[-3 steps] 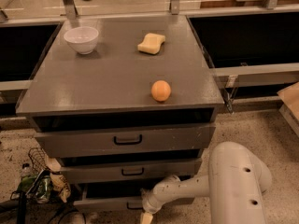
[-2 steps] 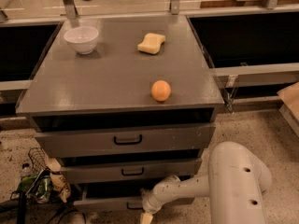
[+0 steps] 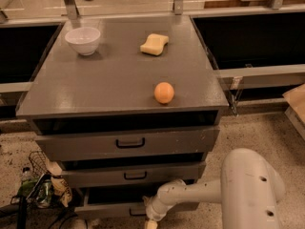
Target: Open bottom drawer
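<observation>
The bottom drawer (image 3: 107,210) is the lowest grey front of the cabinet. It stands out a little from the cabinet, with a dark gap above it. Its small black handle (image 3: 135,213) shows just left of my gripper (image 3: 151,219). The gripper sits low against the drawer front at the bottom edge of the view, partly cut off. My white arm (image 3: 195,193) reaches in from the lower right. The middle drawer (image 3: 133,174) and the top drawer (image 3: 128,144) are above it.
On the cabinet top lie a white bowl (image 3: 83,40), a yellow sponge (image 3: 154,44) and an orange (image 3: 164,92). Wires, a bottle and bags (image 3: 43,190) clutter the floor at the left. A cardboard box (image 3: 298,104) stands at the right.
</observation>
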### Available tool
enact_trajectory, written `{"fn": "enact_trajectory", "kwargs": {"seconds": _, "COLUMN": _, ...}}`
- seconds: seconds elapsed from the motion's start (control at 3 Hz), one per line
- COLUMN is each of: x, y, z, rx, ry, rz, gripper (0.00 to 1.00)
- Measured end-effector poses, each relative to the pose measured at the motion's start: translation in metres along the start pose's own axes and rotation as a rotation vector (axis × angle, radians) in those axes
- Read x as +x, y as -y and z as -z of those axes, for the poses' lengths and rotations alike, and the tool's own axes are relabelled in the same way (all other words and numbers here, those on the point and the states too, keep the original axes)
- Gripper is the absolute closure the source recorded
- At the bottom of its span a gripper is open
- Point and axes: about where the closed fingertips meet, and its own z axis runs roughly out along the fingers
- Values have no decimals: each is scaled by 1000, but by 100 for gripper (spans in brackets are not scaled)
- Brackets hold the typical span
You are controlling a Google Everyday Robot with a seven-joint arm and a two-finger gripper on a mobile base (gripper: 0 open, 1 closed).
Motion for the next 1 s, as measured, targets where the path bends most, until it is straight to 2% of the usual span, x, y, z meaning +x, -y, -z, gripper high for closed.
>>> {"fn": "enact_trajectory", "kwargs": {"seconds": 0.33, "x": 7, "y": -25, "z": 7, "rx": -48, "ry": 40, "rz": 9, "gripper": 0}}
{"fn": "enact_trajectory", "kwargs": {"seconds": 1.0, "x": 15, "y": -60, "z": 14, "rx": -102, "ry": 75, "rz": 36, "gripper": 0}}
